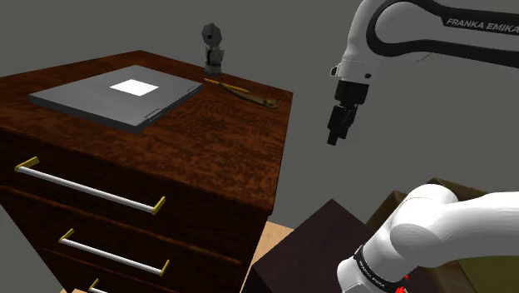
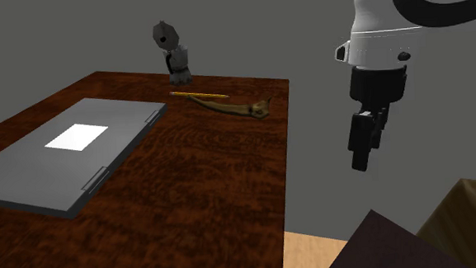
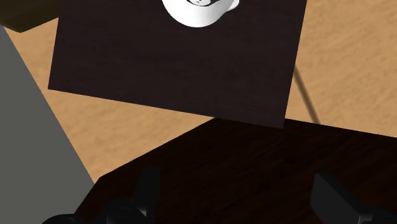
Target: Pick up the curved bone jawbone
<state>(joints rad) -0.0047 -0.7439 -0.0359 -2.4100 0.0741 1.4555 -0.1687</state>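
Note:
The curved jawbone (image 1: 251, 96) (image 2: 237, 109) is a thin tan bone lying flat near the far right edge of the dark wooden dresser top (image 1: 208, 137) (image 2: 205, 184). Beside it lies a yellow pencil (image 2: 199, 94). My black gripper (image 1: 335, 133) (image 2: 361, 158) (image 3: 238, 188) hangs in the air off the dresser's right side, well apart from the bone and about level with the top. It points down, and its fingers (image 3: 147, 191) stand apart with nothing between them.
A flat grey slab (image 1: 116, 96) (image 2: 56, 158) with a white patch covers the dresser's left part. A small grey figure (image 1: 214, 46) (image 2: 172, 51) stands at the back edge. Drawers with metal handles (image 1: 91, 191) face forward. My dark stand (image 1: 308, 241) (image 3: 178, 57) and a brown box (image 2: 471, 218) sit below the gripper.

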